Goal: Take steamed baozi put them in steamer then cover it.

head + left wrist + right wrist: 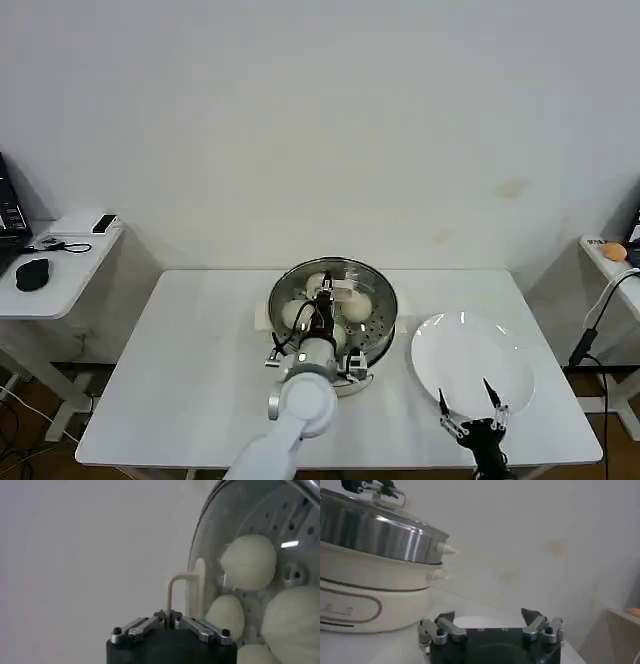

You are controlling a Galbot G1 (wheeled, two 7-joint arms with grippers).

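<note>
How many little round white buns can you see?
4 small round cream-white buns, all inside the shiny round steel steamer under the clear glass lid: one at top, one in the middle, one large at the edge, one partly cut off below.

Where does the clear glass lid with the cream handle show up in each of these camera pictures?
Head view: the round clear glass lid sits on the shiny steel steamer, table centre, with the left end effector on its handle.
Left wrist view: right half, over the cream-white buns.
Right wrist view: upper left, topping the steamer.
Shared landmark: the lid's cream handle.
</note>
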